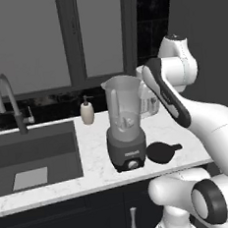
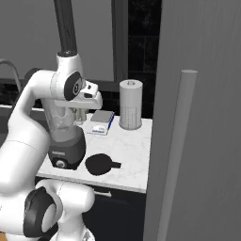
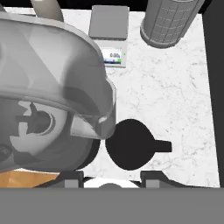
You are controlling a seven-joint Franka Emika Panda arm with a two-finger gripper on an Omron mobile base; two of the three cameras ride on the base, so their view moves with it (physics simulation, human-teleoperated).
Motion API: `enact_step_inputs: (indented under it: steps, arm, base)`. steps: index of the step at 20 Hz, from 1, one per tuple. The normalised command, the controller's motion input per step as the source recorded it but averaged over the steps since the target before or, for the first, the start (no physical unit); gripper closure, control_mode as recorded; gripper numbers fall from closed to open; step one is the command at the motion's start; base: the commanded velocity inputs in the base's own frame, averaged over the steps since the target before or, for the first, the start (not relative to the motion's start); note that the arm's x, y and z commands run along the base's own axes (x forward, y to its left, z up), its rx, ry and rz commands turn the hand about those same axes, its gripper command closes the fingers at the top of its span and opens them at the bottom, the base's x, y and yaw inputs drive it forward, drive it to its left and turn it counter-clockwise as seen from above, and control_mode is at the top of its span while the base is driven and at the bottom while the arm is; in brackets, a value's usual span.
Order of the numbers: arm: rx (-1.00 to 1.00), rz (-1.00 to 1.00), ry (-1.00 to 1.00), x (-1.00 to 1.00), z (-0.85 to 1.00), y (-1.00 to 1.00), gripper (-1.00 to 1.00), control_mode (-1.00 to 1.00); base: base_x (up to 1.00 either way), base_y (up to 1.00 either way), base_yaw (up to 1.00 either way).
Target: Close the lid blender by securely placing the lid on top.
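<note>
The blender (image 1: 124,130) stands on the marble counter (image 1: 95,152), its clear jar (image 3: 48,96) open at the top on a dark grey base (image 2: 66,153). The black round lid (image 1: 160,152) lies flat on the counter just right of the base, with its tab pointing right. In the hand view the lid (image 3: 130,144) sits below and ahead of my gripper (image 3: 112,177). The gripper is open with nothing between its fingers. It hangs high beside the jar's rim (image 2: 79,114), well above the lid (image 2: 100,164).
A white paper towel roll (image 2: 130,103) and a small digital scale (image 2: 102,121) stand at the back right of the counter. A beige soap dispenser (image 1: 87,111), the sink (image 1: 33,153) and the faucet (image 1: 8,96) lie left. A tall grey panel with a long handle (image 2: 176,155) bounds the right.
</note>
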Motion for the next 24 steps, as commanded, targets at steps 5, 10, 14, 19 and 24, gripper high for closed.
enact_step_inputs:
  steps: [5,10,14,19,24]
  arm:
    - [-0.01,0.0,0.01,-0.07,0.0,0.01,-1.0,-1.0]
    - [0.04,0.01,-0.01,-0.16,-0.11,-0.39,-1.0,-1.0]
    - [0.0,-0.18,-0.03,-0.17,-0.41,-0.71,-1.0,-1.0]
    - [0.04,-0.62,0.22,0.0,-0.9,-0.5,-1.0,-1.0]
    - [0.28,-0.66,0.32,-0.1,-0.89,-0.39,-1.0,-1.0]
  base:
    - [0.0,0.0,0.0]
    - [0.0,0.0,0.0]
    - [0.0,0.0,0.0]
    - [0.0,0.0,0.0]
    - [0.0,0.0,0.0]
